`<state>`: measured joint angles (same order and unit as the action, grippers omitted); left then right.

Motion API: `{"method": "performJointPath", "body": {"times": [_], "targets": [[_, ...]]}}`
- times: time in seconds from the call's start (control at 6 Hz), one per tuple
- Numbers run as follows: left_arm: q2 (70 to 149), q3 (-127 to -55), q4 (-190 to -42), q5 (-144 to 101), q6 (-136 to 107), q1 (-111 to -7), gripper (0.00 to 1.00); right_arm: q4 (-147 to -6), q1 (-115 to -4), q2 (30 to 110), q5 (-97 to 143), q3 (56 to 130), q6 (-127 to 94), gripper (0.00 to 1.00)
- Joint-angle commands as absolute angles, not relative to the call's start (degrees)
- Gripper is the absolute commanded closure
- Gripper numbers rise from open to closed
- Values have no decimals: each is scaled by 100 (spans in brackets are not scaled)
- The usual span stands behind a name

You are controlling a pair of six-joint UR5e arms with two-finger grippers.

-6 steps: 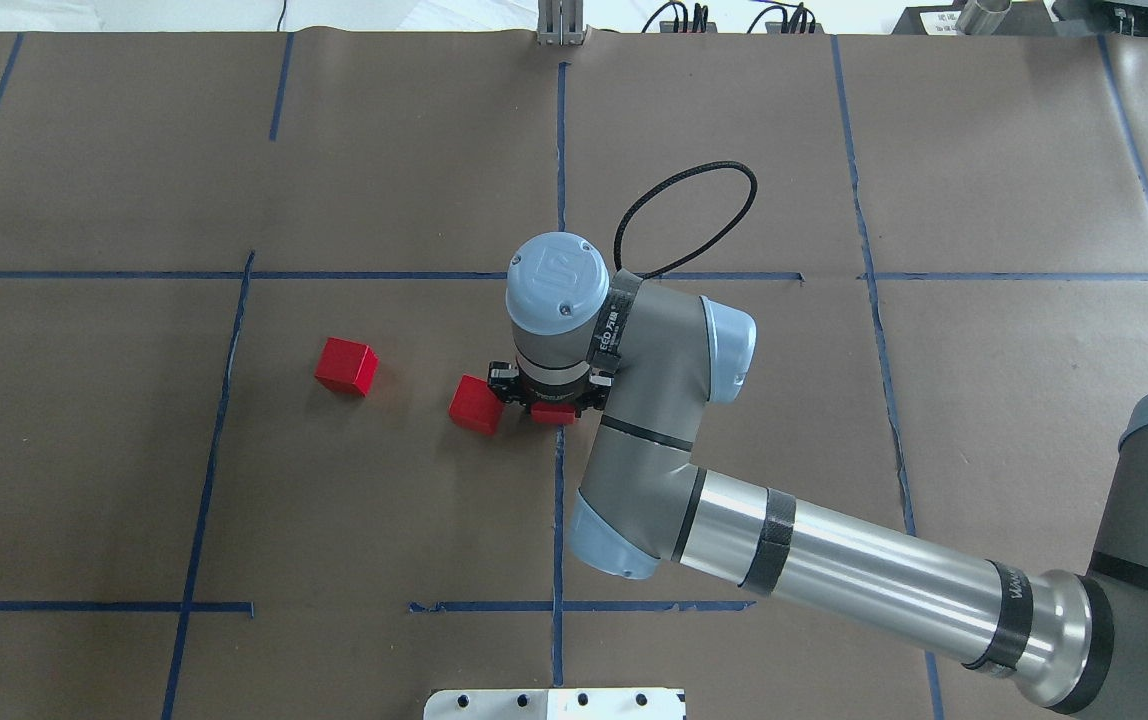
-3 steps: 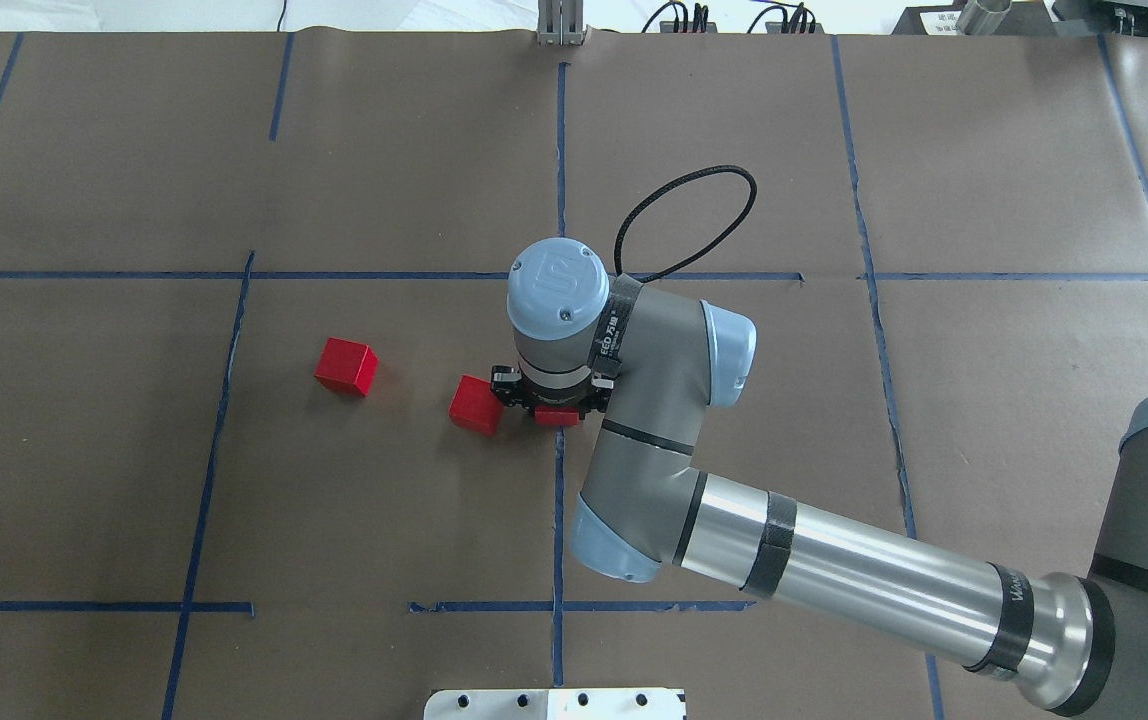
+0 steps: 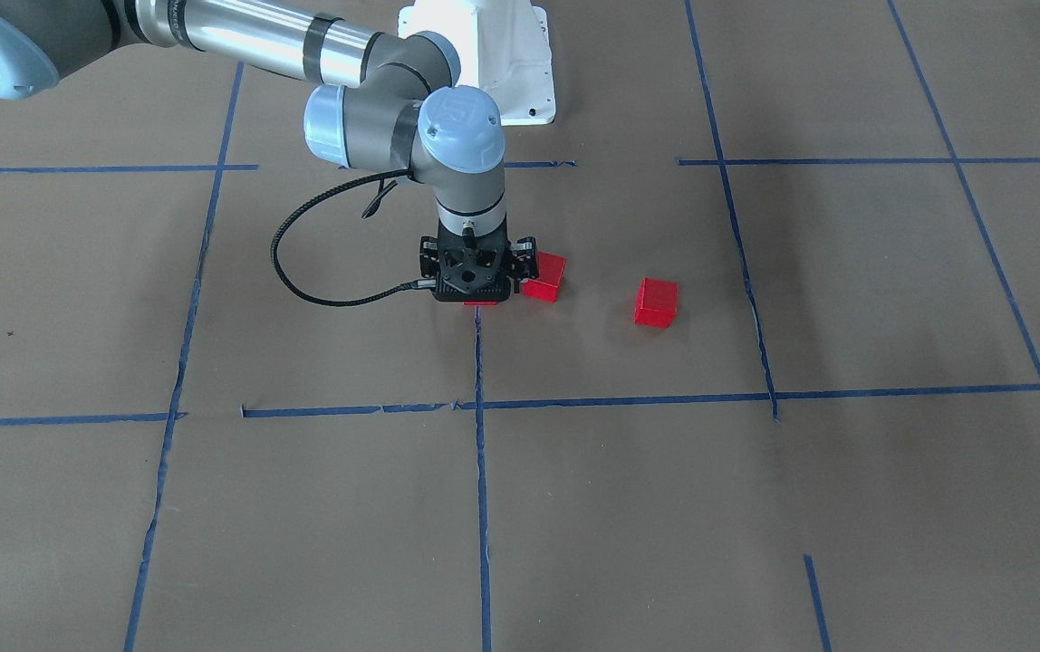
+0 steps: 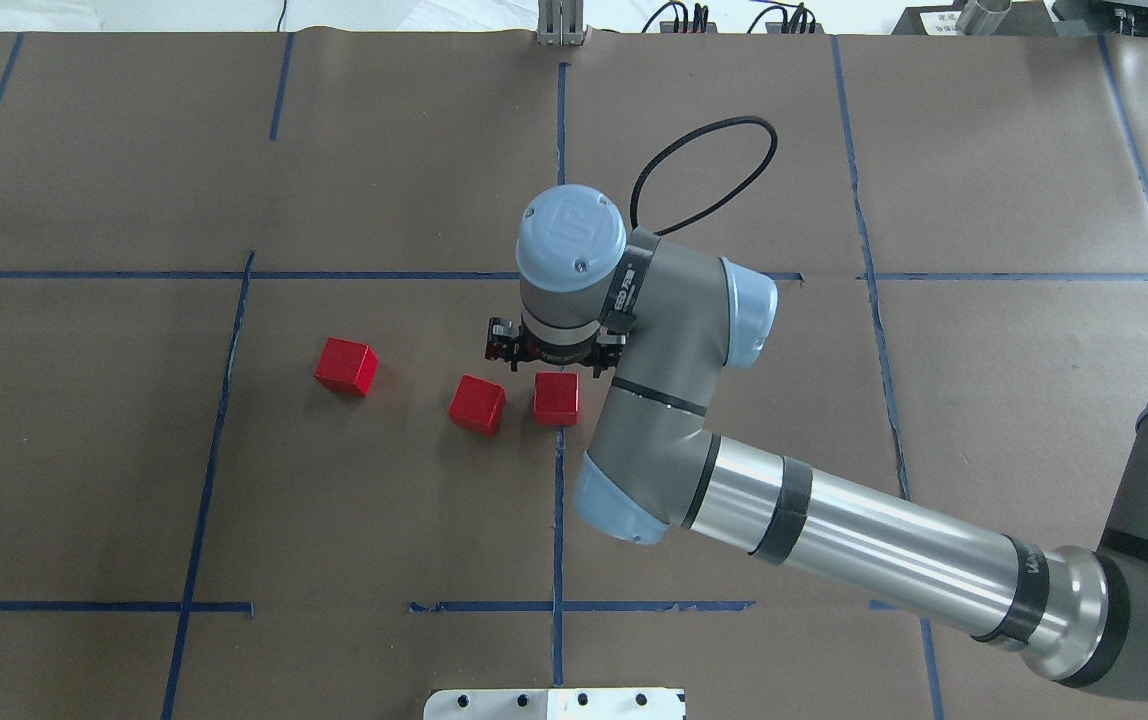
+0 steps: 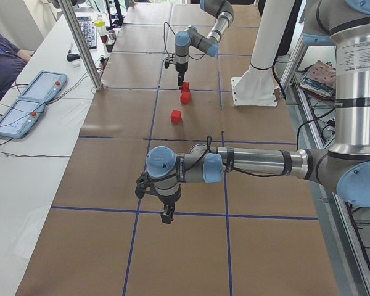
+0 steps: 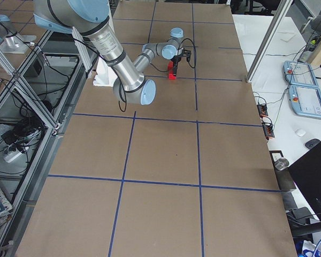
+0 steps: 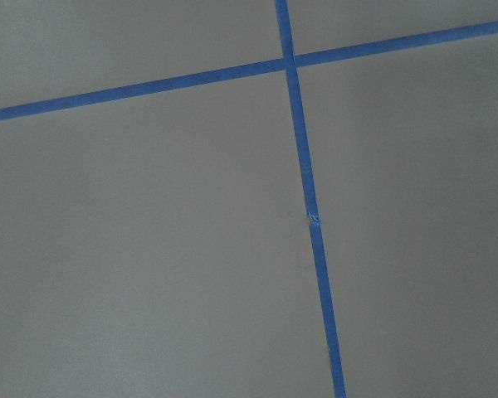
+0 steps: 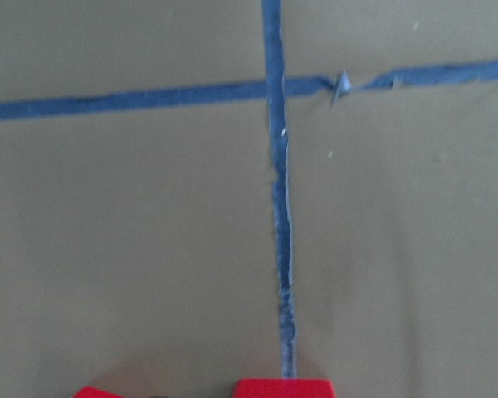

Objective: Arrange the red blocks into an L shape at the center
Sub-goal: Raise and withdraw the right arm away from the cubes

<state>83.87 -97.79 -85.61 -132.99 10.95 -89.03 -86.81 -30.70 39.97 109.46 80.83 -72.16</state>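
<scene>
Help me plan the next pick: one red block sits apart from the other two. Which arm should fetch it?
Probably right: its gripper hovers by the pair, near the lone block; the left gripper hangs farther off.

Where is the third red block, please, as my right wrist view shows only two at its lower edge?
Observer: The third block lies alone to the robot's left of those two, inside the centre cell.
Operator: Is the gripper holding either of my two?
Observer: No; the right gripper hangs above the block on the tape line, which sits free.
Operator: And where is the other arm?
Observer: The left gripper hovers far off, near a tape crossing.
</scene>
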Motion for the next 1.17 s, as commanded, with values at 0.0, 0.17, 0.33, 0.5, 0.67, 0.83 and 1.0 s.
{"method": "performJointPath", "body": {"times": [0.0,0.17,0.33,0.5,0.67,0.83,1.0], "targets": [[8411,-9826,-8595,-13237,1116,-8886,0,-9410,-4159,4060,11745,8349,-6097,0],[8507,-9887,-8622,-13262,1081,-8886,0,-9665,-4888,4374,12151,8341,-4890,0],[8786,-9914,-8953,-13254,1090,-8886,0,-9677,-5644,4873,12373,8323,-3486,0],[8806,-9923,-9330,-13315,1072,-8886,0,-9677,-6321,5409,12688,8332,-2462,0],[9033,-9992,-9395,-13350,1055,-8834,0,-9677,-6963,5936,12752,8367,-1312,0],[9148,-10045,-9404,-13620,454,-8650,0,-9677,-7474,6664,12762,8733,-326,0],[9280,-10333,-9352,-13788,-396,-8361,0,-9677,-7880,7515,12944,9241,345,0]]}}
